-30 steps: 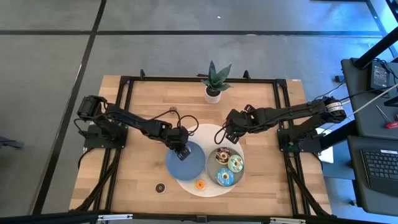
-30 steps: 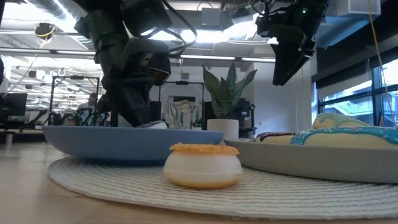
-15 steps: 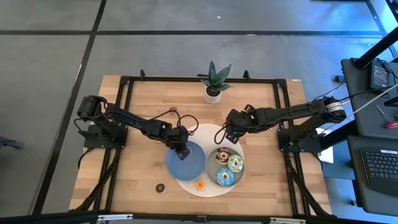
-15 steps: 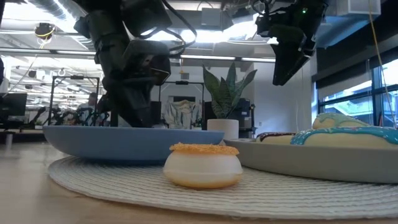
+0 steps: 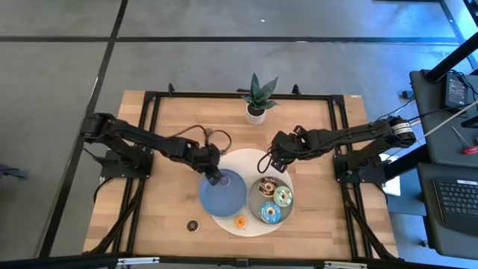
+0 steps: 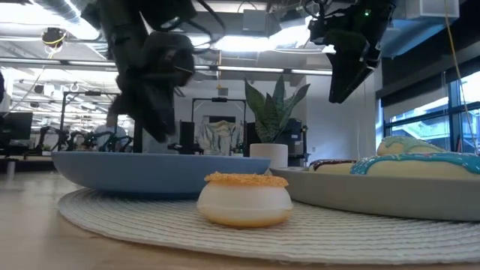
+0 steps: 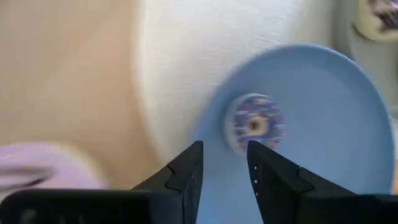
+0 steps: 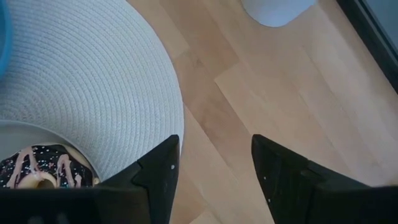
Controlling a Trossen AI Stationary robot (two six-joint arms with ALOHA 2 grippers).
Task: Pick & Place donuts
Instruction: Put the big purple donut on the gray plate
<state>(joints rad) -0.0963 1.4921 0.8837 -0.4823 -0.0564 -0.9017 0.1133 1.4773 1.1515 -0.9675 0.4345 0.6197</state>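
My left gripper (image 5: 213, 176) (image 7: 224, 149) is open above the far edge of the blue plate (image 5: 224, 198) and holds nothing. A mini purple donut (image 7: 254, 123) lies flat on that plate just past the fingertips. My right gripper (image 5: 272, 161) (image 8: 214, 143) is open and empty, held in the air above the round white mat (image 8: 93, 93), just far of the grey plate (image 5: 258, 203). Brown (image 5: 267, 187), green (image 5: 283, 196) and blue (image 5: 269, 213) donuts lie on the grey plate. A mini orange donut (image 5: 240, 221) (image 6: 244, 199) sits on the mat. A mini brown one (image 5: 193, 225) lies on the bare table.
A potted plant (image 5: 256, 104) stands near the table's far edge, between the two arms. Both plates sit on the white woven mat (image 5: 246, 161). Bare wood lies to the left of the mat and along the near edge. A black frame (image 5: 149, 101) borders the table.
My left gripper has drawn back a little from over the blue plate toward the table's far left, and its arm has swung outward toward the left edge. The purple donut stays on the plate. My right arm has kept still.
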